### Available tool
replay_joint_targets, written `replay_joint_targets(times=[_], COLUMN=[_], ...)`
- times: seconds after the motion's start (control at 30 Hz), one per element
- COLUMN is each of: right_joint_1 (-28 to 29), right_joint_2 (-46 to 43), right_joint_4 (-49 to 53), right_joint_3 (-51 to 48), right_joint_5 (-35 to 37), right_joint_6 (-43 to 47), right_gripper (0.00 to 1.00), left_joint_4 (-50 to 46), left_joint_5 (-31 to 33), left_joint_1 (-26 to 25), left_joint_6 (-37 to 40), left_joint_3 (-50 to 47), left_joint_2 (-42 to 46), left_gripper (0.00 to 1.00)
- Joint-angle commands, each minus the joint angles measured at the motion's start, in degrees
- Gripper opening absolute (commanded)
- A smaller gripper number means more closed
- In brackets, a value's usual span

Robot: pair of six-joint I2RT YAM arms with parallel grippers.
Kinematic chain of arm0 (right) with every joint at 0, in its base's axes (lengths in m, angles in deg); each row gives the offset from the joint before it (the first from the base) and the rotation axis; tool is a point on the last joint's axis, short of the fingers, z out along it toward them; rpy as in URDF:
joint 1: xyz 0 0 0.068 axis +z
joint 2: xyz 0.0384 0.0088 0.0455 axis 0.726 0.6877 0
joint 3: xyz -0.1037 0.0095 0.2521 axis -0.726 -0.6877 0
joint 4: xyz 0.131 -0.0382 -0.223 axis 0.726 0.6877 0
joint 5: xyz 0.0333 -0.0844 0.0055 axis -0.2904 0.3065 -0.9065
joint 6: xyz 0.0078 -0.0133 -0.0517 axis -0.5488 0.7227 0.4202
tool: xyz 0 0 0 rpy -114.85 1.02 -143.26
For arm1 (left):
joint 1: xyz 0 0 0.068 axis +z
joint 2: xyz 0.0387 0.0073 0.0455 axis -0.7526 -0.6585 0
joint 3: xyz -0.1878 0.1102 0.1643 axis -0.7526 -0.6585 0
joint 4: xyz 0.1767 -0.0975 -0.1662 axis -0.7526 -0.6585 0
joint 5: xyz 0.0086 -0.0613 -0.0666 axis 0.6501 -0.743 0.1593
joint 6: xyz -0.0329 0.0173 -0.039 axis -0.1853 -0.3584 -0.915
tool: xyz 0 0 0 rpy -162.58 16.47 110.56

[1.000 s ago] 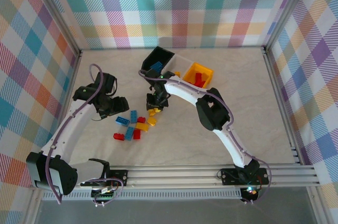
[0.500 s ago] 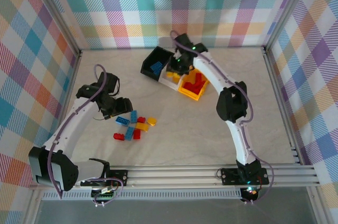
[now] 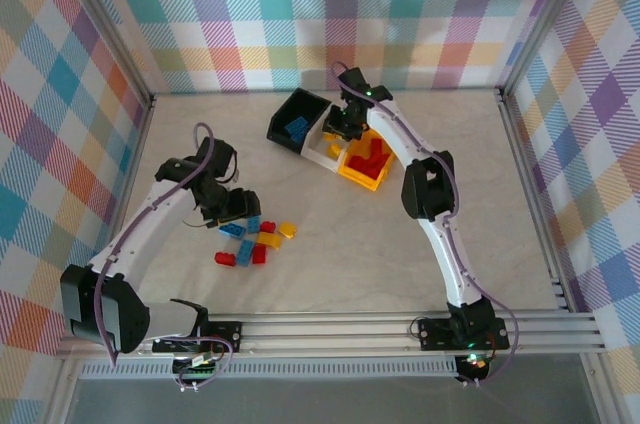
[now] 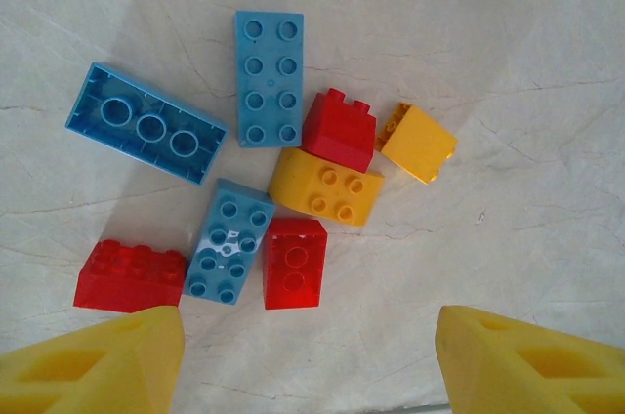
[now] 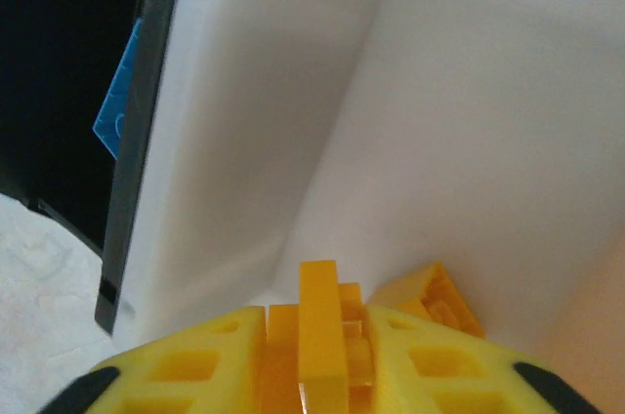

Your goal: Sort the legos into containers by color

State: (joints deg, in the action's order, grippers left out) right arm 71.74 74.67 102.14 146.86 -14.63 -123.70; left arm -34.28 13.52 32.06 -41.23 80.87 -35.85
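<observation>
"Since yellows go in the white bin, why pause there?"
"My right pincer clamps a yellow brick above it, ready to drop; my left pincer gapes wide over the legos on the bench."

White arm links, black joints, purple cables, yellow-fingered hands

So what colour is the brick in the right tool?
Yellow; the brick shows best in the right wrist view.
</observation>
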Motion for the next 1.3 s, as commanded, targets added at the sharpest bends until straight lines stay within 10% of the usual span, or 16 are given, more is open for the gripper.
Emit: replay_joint_targets(times=[0.0,0.53,0.97,1.27], right_joint_1=[-0.79,-0.58,20.59,27.52], right_joint_2=[-0.04,-15.72,-42.32,-34.18], right_joint_4=[-0.66,0.73,-22.76,-23.93], right_joint_3=[2.53,-6.11,-65.08,-62.71], right_joint_5=[-0.01,-5.28,-10.85,-3.90], right_joint_6=[-1.48,3.94,49.69,53.03], right_gripper=[0.40,0.50,0.71,0.72], left_joint_4=[-2.30,-0.03,10.94,6.70], left_joint_5=[-0.95,3.00,-3.08,-1.95], left_joint_1=[-0.39,-8.55,1.84,6.25], left_joint_6=[1.16,4.90,-13.19,-10.27], left_joint_3=[0.22,1.49,-9.15,-5.81], left_joint_2=[-0.11,-7.45,1.86,5.21], left_gripper=[0.69,0.70,0.77,0.79])
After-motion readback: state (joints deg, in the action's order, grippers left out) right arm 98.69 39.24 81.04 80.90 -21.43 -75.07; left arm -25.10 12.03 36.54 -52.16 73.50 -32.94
